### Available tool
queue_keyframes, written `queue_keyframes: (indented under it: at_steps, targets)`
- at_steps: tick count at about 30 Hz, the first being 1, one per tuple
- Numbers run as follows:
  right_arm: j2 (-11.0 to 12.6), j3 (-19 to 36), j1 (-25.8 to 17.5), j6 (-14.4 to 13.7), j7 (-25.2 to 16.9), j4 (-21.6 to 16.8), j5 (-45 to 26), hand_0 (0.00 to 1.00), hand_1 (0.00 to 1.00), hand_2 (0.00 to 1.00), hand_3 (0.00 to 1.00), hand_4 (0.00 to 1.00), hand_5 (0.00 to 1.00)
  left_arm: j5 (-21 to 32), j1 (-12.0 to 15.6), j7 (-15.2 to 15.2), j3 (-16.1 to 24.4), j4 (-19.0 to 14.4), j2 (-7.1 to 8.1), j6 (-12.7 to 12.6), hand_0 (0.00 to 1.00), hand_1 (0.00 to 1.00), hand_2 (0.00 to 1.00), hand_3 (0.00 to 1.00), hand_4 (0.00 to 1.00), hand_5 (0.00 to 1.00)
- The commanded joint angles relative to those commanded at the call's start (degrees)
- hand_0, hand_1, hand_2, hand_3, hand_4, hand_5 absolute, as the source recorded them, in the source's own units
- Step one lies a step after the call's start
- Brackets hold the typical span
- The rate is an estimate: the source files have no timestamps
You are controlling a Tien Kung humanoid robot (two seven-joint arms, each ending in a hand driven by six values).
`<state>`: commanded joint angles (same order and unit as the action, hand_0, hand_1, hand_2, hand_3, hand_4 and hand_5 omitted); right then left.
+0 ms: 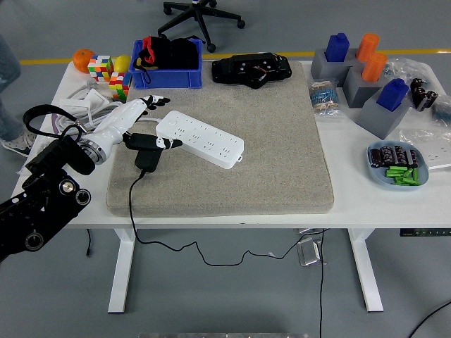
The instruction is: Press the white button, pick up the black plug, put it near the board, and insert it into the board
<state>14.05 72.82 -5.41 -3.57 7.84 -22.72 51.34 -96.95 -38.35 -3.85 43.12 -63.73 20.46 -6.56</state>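
I see my left hand (134, 121) at the left end of the board (199, 138), fingers spread and holding nothing. The plug (148, 158) lies just below the hand on the mat (232, 169), close beside the board's left end, its cable hanging over the desk (366, 204) edge.

I can't read any text, label or number here; anything printed is too small to make out.
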Motion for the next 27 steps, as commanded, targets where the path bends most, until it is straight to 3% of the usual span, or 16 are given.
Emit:
queue_keyframes:
  at_steps: [3, 4, 9, 10, 15, 16, 21, 27]
  targets:
    - [0.04, 0.01, 0.04, -0.01, 0.02, 0.04, -0.05, 0.758, 0.729, 0.729, 0.679, 0.735, 0.420, -0.53, -2.26, -0.25, -2.09, 0.96, 0.01, 0.13, 0.661, 0.733, 0.712, 0.876, 0.889, 0.133]
    - [0.06, -0.01, 0.06, 0.02, 0.04, 0.08, -0.13, 0.758, 0.729, 0.729, 0.679, 0.734, 0.421, -0.83, -3.64, -0.34, -3.32, 1.64, -0.07, 0.10, 0.437, 0.580, 0.524, 0.863, 0.717, 0.002]
    - [0.12, -0.14, 0.25, 0.08, 0.09, 0.16, -0.26, 0.758, 0.729, 0.729, 0.679, 0.734, 0.421, -1.61, -9.28, -0.67, -7.76, 6.42, -1.41, -0.32, 0.437, 0.580, 0.524, 0.863, 0.717, 0.002]
    - [0.14, -0.17, 0.34, 0.06, 0.09, 0.19, -0.24, 0.757, 0.729, 0.728, 0.679, 0.734, 0.419, -1.82, -10.35, -0.97, -8.61, 7.78, -1.98, -0.67, 0.310, 0.320, 0.326, 0.837, 0.527, 0.002]
    - [0.20, -0.44, 0.56, 0.09, 0.10, 0.12, -0.36, 0.757, 0.729, 0.728, 0.679, 0.734, 0.419, -2.54, -14.28, -2.63, -12.72, 14.57, -4.29, -1.19, 0.310, 0.320, 0.326, 0.837, 0.527, 0.002]
    - [0.20, -0.47, 0.59, 0.09, 0.10, 0.11, -0.39, 0.755, 0.729, 0.721, 0.678, 0.734, 0.420, -2.85, -14.96, -3.06, -13.68, 15.82, -4.73, -1.06, 0.233, 0.123, 0.147, 0.790, 0.002, 0.002]
    - [0.32, -0.76, 0.64, 0.09, 0.15, 0.29, -0.51, 0.755, 0.729, 0.721, 0.678, 0.734, 0.420, -2.41, -17.82, -4.52, -19.24, 23.21, -7.01, 0.01, 0.233, 0.123, 0.147, 0.790, 0.002, 0.002]
    - [0.43, -1.12, 0.72, 0.10, 0.20, 0.38, -0.61, 0.755, 0.729, 0.715, 0.679, 0.734, 0.420, -0.58, -19.51, -4.56, -22.96, 28.82, -8.89, 0.83, 0.267, 0.149, 0.148, 0.765, 0.002, 0.002]
